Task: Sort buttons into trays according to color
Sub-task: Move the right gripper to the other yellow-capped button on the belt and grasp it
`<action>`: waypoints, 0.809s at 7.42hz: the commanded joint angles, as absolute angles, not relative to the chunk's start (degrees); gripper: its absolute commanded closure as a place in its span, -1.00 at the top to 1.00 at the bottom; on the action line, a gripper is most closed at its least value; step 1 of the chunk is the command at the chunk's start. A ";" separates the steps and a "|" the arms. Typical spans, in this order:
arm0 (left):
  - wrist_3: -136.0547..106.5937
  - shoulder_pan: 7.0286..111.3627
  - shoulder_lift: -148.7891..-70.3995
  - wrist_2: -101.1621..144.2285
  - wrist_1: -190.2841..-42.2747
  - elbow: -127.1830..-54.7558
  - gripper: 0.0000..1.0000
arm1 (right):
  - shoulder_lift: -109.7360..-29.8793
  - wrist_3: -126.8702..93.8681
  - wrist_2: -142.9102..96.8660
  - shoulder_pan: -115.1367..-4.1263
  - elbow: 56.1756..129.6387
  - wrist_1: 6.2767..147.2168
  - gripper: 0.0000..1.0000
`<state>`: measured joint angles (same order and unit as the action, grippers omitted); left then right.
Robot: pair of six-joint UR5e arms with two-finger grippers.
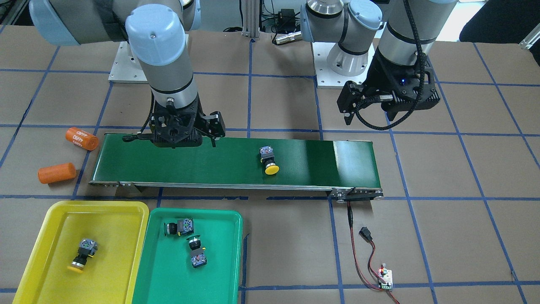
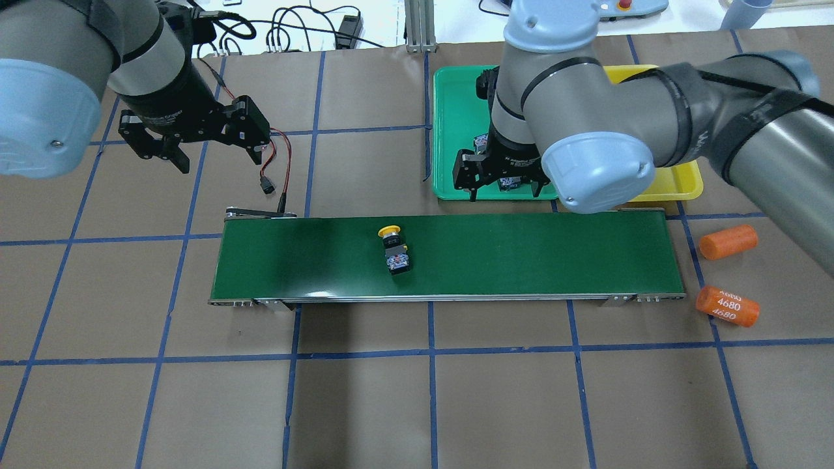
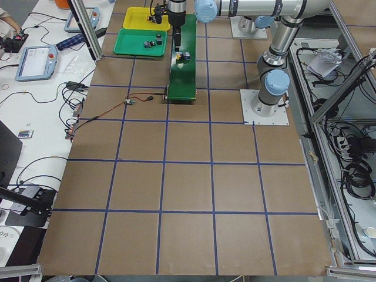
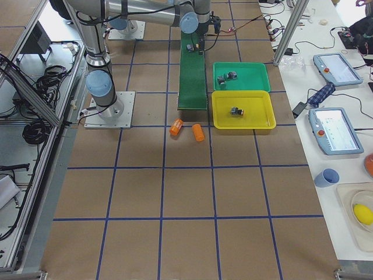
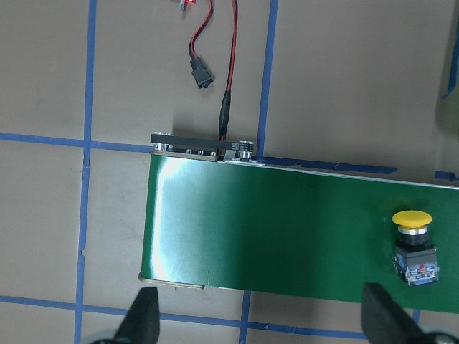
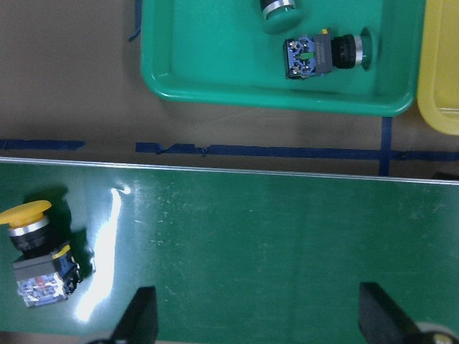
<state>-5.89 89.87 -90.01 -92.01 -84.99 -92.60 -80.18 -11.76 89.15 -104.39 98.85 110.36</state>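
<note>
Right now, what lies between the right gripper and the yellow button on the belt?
Only bare conveyor belt separates the right gripper from the yellow button, per the right wrist view.

Two yellow buttons [image 1: 270, 161] [image 1: 82, 253], two green buttons [image 1: 179, 228] [image 1: 196, 251], two trays [image 1: 114, 245] [image 1: 223, 245], two orange cylinders [image 1: 81, 138] [image 1: 57, 173], one conveyor belt [image 1: 211, 160].

You have one yellow-capped button [image 1: 268, 160] lying on its side midway along the conveyor belt [image 1: 168, 164], cap toward the trays' side. The yellow tray [image 1: 114, 236] holds the other yellow button [image 1: 83, 254], tipped over. The green tray [image 1: 223, 257], right beside it, holds both green buttons [image 1: 179, 228] [image 1: 196, 251], lying close together.
</note>
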 commanded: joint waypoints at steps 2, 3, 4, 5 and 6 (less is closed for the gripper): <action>-5.98 90.09 -90.26 -91.93 -85.08 -92.81 1.00 | -74.64 -17.37 89.03 -111.25 99.67 117.06 1.00; -5.98 90.17 -90.35 -91.93 -84.99 -92.55 1.00 | -73.40 -19.06 89.03 -113.01 99.67 118.03 1.00; -5.98 90.18 -89.92 -92.02 -84.99 -92.55 1.00 | -71.82 -19.16 89.03 -113.90 99.67 120.30 1.00; -5.98 90.26 -89.65 -91.93 -84.99 -92.64 1.00 | -70.33 -19.42 89.03 -114.60 99.67 122.50 1.00; -5.98 90.35 -89.47 -91.93 -84.73 -92.98 1.00 | -69.70 -19.86 89.12 -115.13 99.67 122.78 1.00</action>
